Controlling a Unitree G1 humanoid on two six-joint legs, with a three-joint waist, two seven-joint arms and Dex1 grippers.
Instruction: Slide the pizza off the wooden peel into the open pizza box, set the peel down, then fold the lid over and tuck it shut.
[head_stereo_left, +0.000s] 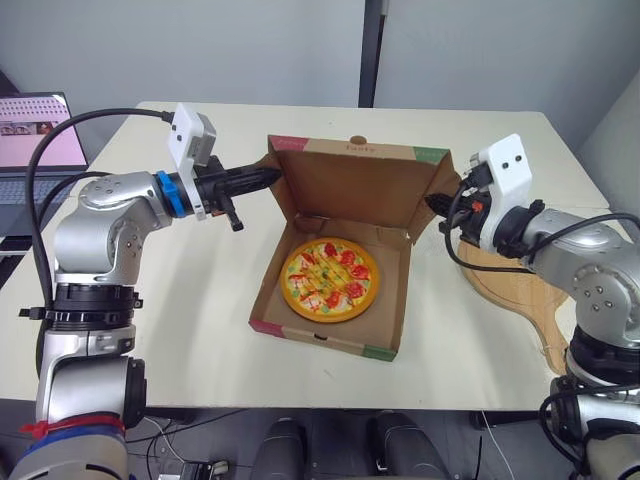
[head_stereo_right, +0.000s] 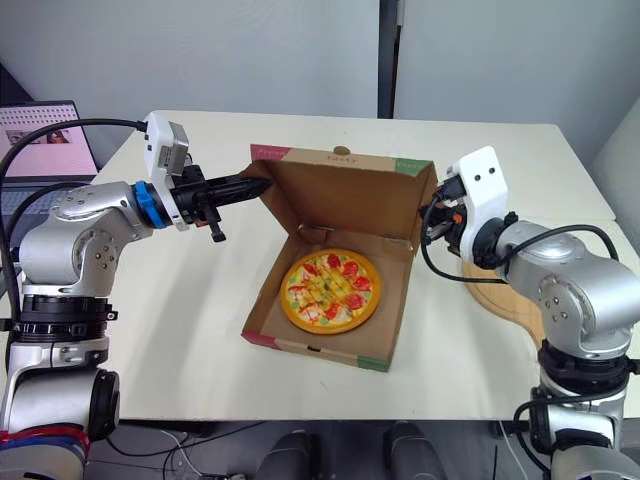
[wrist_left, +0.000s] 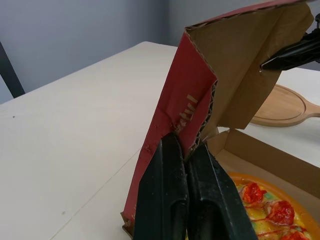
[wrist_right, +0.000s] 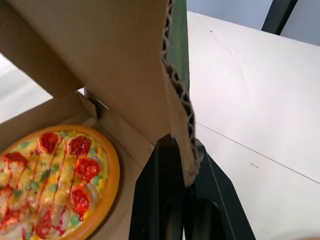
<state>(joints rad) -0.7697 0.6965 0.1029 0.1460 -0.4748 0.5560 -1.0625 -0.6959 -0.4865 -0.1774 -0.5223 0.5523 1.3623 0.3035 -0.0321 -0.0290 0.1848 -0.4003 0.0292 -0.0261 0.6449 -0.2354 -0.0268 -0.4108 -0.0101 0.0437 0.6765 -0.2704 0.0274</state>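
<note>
Two grips: left tool (wrist_left: 186, 145) pinches the red flap (wrist_left: 187, 100) of the brown cardboard lid (head_stereo_left: 350, 185), right tool (wrist_right: 182, 145) its green flap (wrist_right: 179, 45). I want both lowered evenly (no twist) over the round pizza (head_stereo_left: 329, 278) lying inside the box (head_stereo_left: 320, 340).

Support surface: two cream-white tables pushed together, with rounded corners, spanning most of the frame.

Items resting directly on it:
1. A cardboard pizza box (head_stereo_left: 322, 339), at the centre of the frame. Its base sits flat on the tabletop, with the lid raised at the far side.
2. A wooden peel (head_stereo_left: 510, 290), at the right of the frame. It lies flat and is partly hidden, with its handle end toward the lower right, near the front edge.

The box and the peel are near each other but not touching.
</note>
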